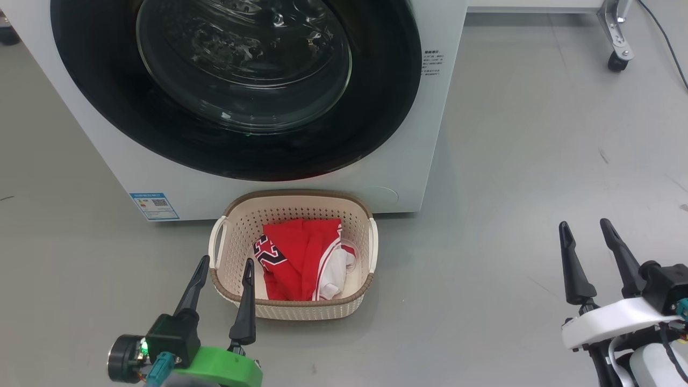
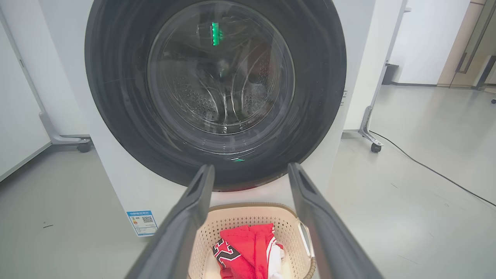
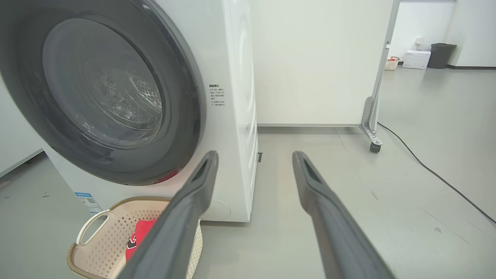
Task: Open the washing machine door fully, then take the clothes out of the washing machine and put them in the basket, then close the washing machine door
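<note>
One washing machine [image 1: 398, 177], white, at 12 o'clock in head view. One washing machine door [image 1: 107, 123], closed flush on machine front. One basket [image 1: 293, 207] on floor [image 1: 510, 161] at door's 6 o'clock, just before machine. Clothes [image 1: 295, 263]: one red-and-white heap inside basket, number print at heap's 9 o'clock; garment count unclear. Left hand [image 1: 226, 260] at basket's 7 o'clock, fingers wide, empty. Right hand [image 1: 583, 223] at basket's 3 o'clock, well apart, wide, empty.
</note>
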Controlling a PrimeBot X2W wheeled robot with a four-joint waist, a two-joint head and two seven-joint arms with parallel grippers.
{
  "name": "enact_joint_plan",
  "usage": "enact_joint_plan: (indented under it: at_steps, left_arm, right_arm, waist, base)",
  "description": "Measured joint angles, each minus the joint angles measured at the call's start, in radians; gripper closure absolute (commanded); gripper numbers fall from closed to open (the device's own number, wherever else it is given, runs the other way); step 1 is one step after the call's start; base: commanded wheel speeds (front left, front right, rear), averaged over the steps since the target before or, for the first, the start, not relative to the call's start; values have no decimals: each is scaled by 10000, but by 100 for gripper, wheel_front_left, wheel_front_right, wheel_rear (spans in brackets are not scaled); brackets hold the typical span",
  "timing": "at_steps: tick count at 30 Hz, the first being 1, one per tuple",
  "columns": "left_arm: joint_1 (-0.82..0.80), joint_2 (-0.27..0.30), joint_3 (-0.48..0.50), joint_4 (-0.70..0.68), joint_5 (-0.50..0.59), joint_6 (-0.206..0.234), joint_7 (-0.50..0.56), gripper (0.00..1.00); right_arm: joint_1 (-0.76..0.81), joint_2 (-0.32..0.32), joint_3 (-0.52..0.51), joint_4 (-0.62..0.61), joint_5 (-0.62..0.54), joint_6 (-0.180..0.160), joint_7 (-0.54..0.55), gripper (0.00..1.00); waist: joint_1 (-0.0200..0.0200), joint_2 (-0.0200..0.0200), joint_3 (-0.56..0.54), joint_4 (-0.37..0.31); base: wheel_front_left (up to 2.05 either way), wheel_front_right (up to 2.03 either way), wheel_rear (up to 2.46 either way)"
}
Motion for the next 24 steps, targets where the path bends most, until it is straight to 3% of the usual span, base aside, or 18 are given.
enact_joint_plan:
  at_steps: [11,24]
  left_arm:
    - [23,15,13,-21,-2,-2,0,0]
    - [106,19,59,-23,-35,0,0,0]
  right_arm:
    - [547,550,230,-569,-242,-40,0,0]
    - [988,681,226,-838,-500,-61,0,0]
  waist:
    - [0,0,-108,-53]
    - [0,0,-142,-55]
  base:
    - [0,0,0]
    - [0,0,0]
